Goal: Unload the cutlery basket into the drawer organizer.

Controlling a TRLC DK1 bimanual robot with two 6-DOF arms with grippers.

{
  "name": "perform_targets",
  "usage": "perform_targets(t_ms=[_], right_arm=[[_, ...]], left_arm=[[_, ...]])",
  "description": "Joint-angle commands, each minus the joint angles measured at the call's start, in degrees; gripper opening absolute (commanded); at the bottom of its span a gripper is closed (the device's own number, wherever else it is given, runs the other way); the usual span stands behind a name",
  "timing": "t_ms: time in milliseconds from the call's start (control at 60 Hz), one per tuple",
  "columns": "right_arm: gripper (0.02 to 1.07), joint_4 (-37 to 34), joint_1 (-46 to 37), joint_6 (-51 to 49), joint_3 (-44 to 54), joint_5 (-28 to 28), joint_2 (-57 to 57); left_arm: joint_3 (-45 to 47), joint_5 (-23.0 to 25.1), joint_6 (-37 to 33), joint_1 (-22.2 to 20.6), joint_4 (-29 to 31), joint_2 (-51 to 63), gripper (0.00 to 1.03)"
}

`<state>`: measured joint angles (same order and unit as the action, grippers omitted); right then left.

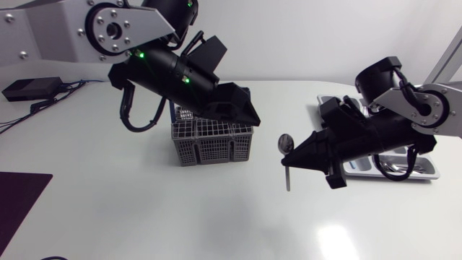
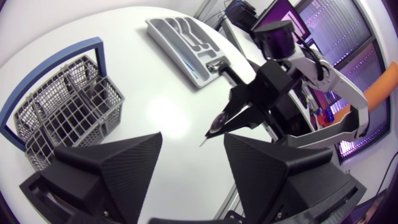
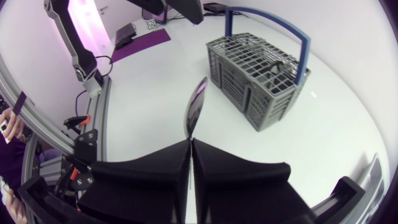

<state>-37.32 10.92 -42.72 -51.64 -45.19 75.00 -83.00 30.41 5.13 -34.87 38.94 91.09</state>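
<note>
Head view: the cutlery basket [image 1: 211,142] stands near the middle of the surface [image 1: 159,224], with bare room on its near side and to its left. The left hand [image 1: 234,108] hangs over the basket's far right corner. The right hand [image 1: 289,157] is in the gap between the basket and the drawer organizer [image 1: 427,170], clenched on a spoon [image 1: 285,143]. The spoon's bowl is at the far end and its handle runs toward the near edge. The organizer lies by the right edge, largely covered by the right arm. A dark purple mat [image 1: 18,202] sits at the near left, and a black box [image 1: 30,88] with cables at the far left.

Left wrist view: the left hand's fingers [image 2: 124,165] are spread wide with nothing between them. The grey wire basket with its blue handle [image 2: 59,53] sits just beside them. One compartment holds a dark piece I cannot identify. Ahead, the spoon's thin handle end points back toward this hand. Beyond it, the organizer's slots show dark cutlery shapes.

Right wrist view: the fingers are pressed together on the spoon's handle, and the bowl sticks out ahead. The basket stands ahead and off to one side, apart from the spoon.
</note>
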Motion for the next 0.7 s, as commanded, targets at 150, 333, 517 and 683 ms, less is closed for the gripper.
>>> perform_targets(t_ms=[150,333,517,683], right_arm=[[0.07,-0.21,-8.46,-6.24,1.63,7.31,-3.46],[0.07,1.11,-15.4,-13.71,2.59,13.81,-3.9],[0.07,6.3,-22.17,-20.56,4.79,19.96,-3.46],[0.07,13.59,-28.41,-26.8,7.08,24.36,-2.67]], left_arm=[[-2.96,-6.68,2.08,0.77,0.26,4.8,0.78],[-4.19,-10.11,2.61,0.95,0.26,6.82,0.81],[-4.54,-13.1,2.96,1.03,0.26,7.61,0.83],[-4.36,-14.77,2.96,1.56,0.52,7.79,0.84]])
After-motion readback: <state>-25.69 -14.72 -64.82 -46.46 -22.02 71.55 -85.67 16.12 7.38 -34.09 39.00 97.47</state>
